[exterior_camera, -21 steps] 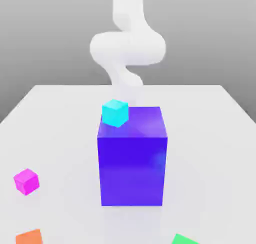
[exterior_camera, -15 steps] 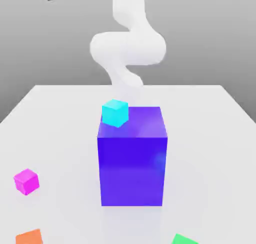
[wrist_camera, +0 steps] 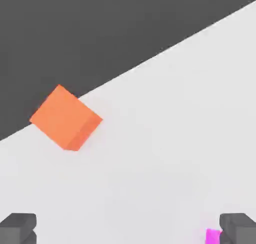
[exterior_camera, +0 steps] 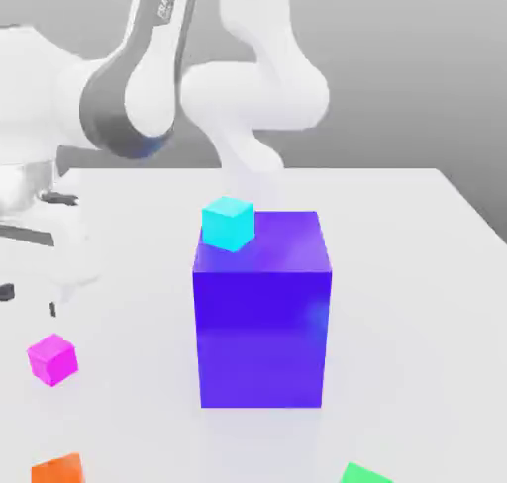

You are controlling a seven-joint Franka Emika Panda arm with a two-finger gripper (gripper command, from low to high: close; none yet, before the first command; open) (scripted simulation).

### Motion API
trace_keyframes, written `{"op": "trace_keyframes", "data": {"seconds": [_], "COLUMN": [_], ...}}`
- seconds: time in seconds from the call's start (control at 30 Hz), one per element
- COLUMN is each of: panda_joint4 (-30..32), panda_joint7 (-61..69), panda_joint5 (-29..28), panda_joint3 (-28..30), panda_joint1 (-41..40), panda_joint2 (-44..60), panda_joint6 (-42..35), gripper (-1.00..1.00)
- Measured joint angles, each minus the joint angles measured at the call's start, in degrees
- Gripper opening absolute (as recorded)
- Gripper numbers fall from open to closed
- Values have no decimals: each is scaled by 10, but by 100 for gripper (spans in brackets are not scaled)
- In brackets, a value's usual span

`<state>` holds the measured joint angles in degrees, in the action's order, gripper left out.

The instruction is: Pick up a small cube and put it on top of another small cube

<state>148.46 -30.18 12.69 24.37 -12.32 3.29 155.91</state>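
The small magenta-pink cube (exterior_camera: 51,359) rests on the white table (exterior_camera: 416,303) at the exterior view's left, near the front. My gripper (exterior_camera: 28,301) hangs just above it and slightly toward the left, open, with nothing between its fingers. In the hand view, the open gripper (wrist_camera: 129,230) shows two dark fingertips (wrist_camera: 240,229) far apart, and the magenta cube (wrist_camera: 214,236) peeks out beside one of them. A small cyan cube (exterior_camera: 229,223) shows at the upper left corner of the big blue-purple block (exterior_camera: 260,313); whether it sits on the block or behind it I cannot tell.
A small orange cube (exterior_camera: 57,468) lies at the front left near the table's edge, and the orange cube (wrist_camera: 66,118) shows close to that edge in the hand view. A green cube (exterior_camera: 366,474) sits at the front right. The tall block stands mid-table.
The arm has swung down into the exterior view's left, bringing the gripper from the top of the picture to just above the magenta cube. No cube has moved.
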Motion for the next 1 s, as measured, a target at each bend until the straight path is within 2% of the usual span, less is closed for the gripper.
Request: {"op": "trace_keyframes", "data": {"seconds": [0.13, 0.33, 0.37, 0.6, 0.83, 1.0], "panda_joint4": [18, -5, -7, -6, 21, -30], "panda_joint7": [24, 101, 107, 103, 10, -20], "panda_joint5": [20, 121, 129, 123, 0, -39], "panda_joint3": [5, -98, -108, -108, -17, -68], "panda_joint1": [-32, -117, -126, -127, -60, 13], "panda_joint2": [77, 180, 189, 187, 78, 84], "panda_joint6": [44, 118, 125, 123, 45, -1], "gripper": [0, 0, -100, -100, -100, -100]}}
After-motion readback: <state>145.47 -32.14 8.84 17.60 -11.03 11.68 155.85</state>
